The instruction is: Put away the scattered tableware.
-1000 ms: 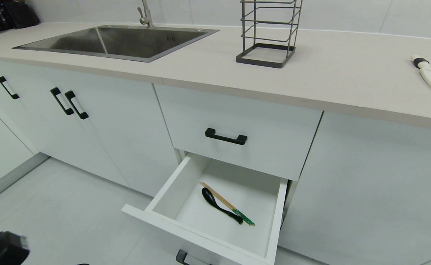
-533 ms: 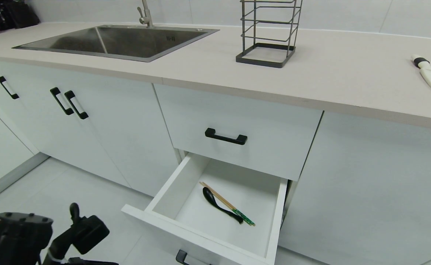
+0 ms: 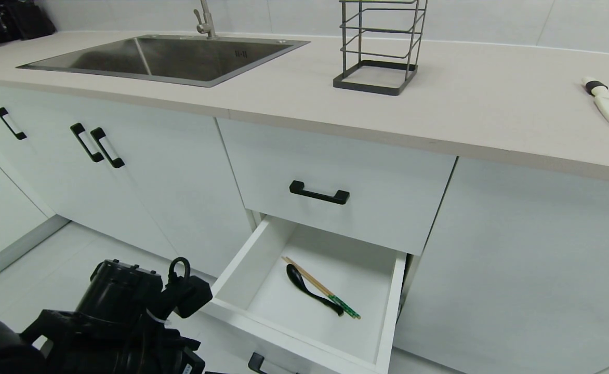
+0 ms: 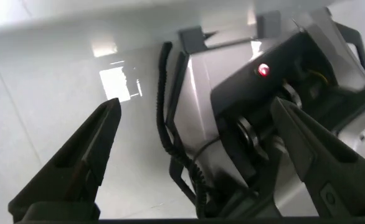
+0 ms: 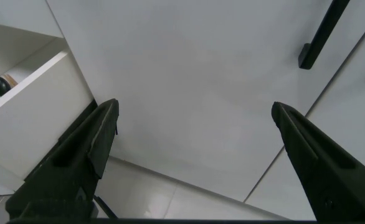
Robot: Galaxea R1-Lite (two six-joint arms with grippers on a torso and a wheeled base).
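The lower drawer (image 3: 245, 257) stands pulled out, and a black spoon (image 3: 295, 274) lies in it beside a pair of chopsticks (image 3: 319, 286) with green tips. On the counter at the far right lies a white-sheathed knife (image 3: 608, 106). My left arm (image 3: 122, 296) is low at the front left, close to the drawer's left front corner. The left gripper (image 4: 195, 155) is open over the floor, holding nothing. My right gripper (image 5: 195, 162) is open too, facing the white cabinet front, with the drawer's side wall (image 5: 27, 106) beside it.
A steel sink (image 3: 169, 54) is set in the counter at the back left. A dark wire rack (image 3: 380, 47) stands mid-counter. The upper drawer is shut, with a black handle (image 3: 319, 193). Cabinet doors with black handles (image 3: 96, 145) are to the left.
My left arm has come further into the head view from the bottom left corner and moved right, toward the open drawer's front corner. The spoon, chopsticks and knife lie as before.
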